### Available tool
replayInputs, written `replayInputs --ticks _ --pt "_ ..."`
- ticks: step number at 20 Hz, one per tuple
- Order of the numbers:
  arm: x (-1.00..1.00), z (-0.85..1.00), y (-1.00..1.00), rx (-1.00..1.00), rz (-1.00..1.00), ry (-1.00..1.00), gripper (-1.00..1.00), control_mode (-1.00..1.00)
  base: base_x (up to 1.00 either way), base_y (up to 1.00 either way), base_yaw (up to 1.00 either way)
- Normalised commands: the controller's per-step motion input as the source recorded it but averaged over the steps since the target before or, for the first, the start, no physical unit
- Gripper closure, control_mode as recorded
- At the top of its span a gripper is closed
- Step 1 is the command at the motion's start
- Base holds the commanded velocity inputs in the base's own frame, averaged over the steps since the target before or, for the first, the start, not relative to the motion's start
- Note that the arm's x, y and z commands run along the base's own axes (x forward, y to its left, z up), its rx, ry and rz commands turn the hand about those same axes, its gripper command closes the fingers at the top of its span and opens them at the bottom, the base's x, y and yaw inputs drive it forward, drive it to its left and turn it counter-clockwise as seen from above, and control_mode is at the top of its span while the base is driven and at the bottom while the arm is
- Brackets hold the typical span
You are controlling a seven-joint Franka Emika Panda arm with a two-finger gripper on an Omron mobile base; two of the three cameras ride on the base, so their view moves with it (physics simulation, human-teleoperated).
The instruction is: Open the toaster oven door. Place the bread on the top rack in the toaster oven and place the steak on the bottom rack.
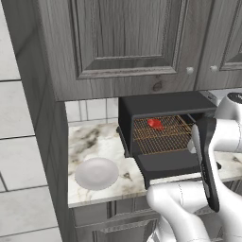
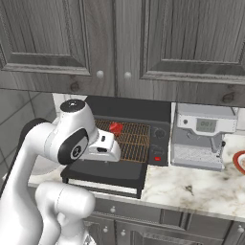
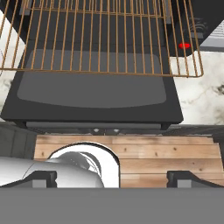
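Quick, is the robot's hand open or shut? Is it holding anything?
Gripper: open, holding nothing, above the lowered toaster oven door.

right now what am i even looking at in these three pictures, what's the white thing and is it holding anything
The white thing is a robot arm in a rendered kitchen. Two pictures come from cameras behind it, left and right; the third looks along its gripper, whose jaws stand open and hold nothing. On the marble counter sits a black toaster oven with the toaster oven door folded down flat. The red steak lies on a coppery rack inside. A white bowl sits left of the oven, a coffee machine to its right.
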Motion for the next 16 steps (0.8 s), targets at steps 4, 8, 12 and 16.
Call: replayInputs --ticks 4,8,12,16 --pt "0.00 0.00 0.00 0.00 0.00 0.00 -1.00 1.00 0.00 0.00 0.00" --pt "0.00 0.00 0.00 0.00 0.00 0.00 -1.00 1.00 -0.30 -0.08 0.00" --pt "0.00 0.00 0.00 0.00 0.00 0.00 -1.00 1.00 -0.41 -0.14 0.00" --pt "0.00 0.00 0.00 0.00 0.00 0.00 -1.00 1.00 0.00 -0.24 0.00"
